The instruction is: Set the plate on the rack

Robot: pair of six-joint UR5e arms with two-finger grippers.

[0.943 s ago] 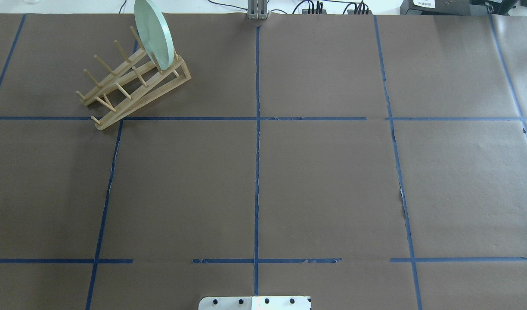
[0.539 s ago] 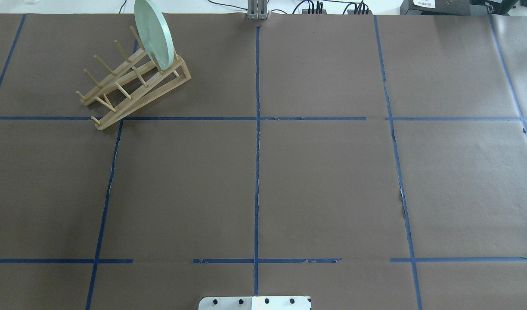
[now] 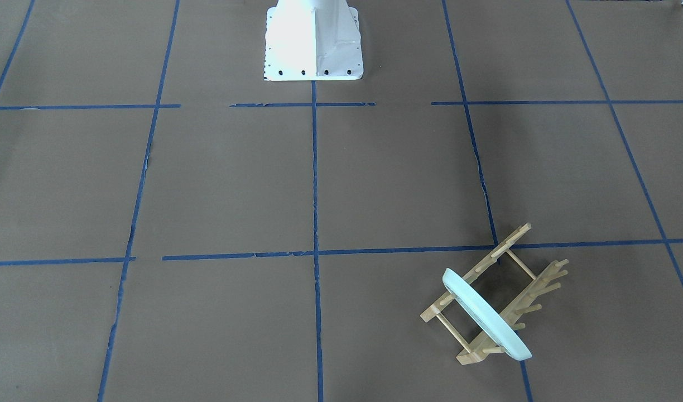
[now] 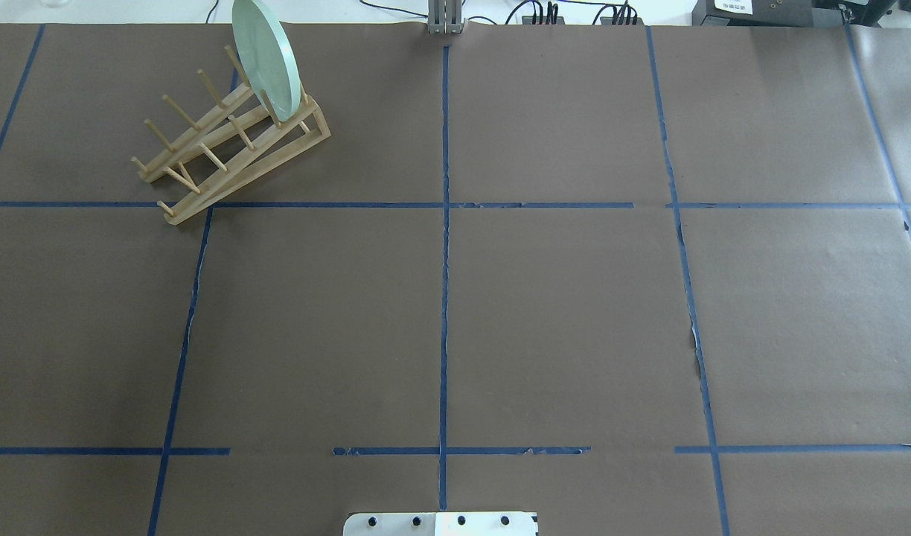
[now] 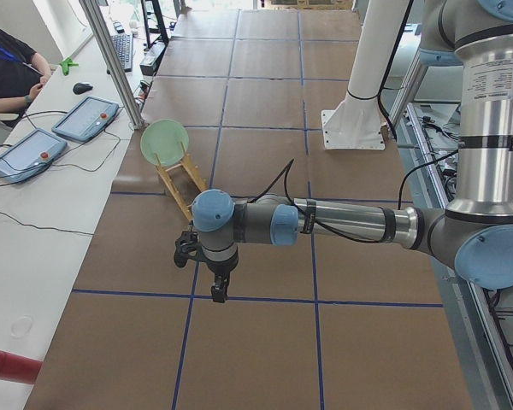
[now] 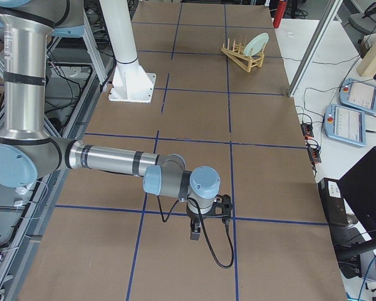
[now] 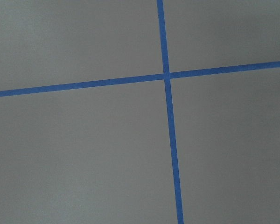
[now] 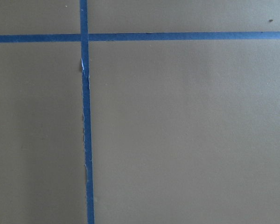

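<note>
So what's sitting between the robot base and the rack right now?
Nothing. In the overhead view, only brown paper and blue tape lines lie between the base and the rack that holds the plate.

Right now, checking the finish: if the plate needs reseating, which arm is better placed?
Left. The plate stands in the wooden dish rack on the robot's left side; the left tool hangs nearer it than the right tool.
</note>
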